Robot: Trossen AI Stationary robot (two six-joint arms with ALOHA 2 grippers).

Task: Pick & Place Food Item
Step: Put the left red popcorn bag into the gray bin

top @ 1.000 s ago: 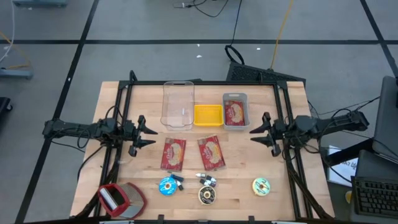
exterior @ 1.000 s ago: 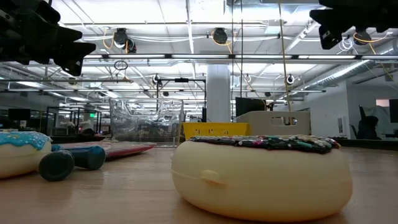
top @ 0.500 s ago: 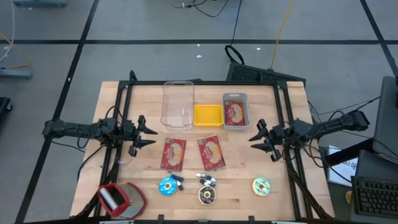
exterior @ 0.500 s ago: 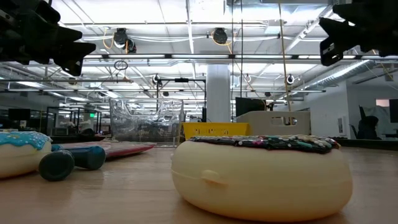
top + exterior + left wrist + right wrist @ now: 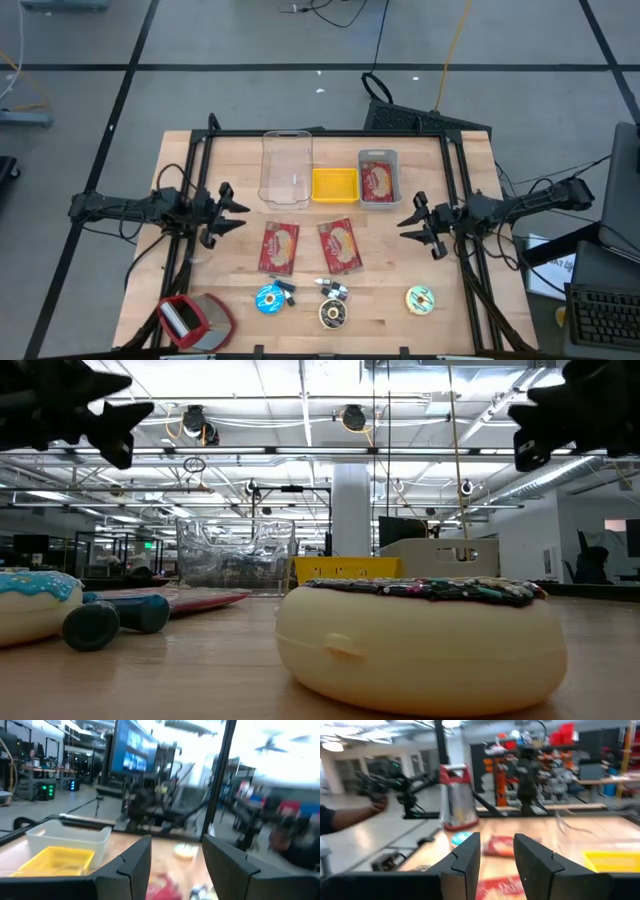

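Both black two-finger grippers, left (image 5: 232, 213) and right (image 5: 412, 220), are hovering part-open and empty beside two red snack packets (image 5: 279, 247).

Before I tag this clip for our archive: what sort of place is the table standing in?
Most likely a robotics lab or workshop in an open industrial hall. The low view shows exposed ceiling lights and a pillar behind the wooden table; shelving with gear shows in the right wrist view, and cables cross the floor.
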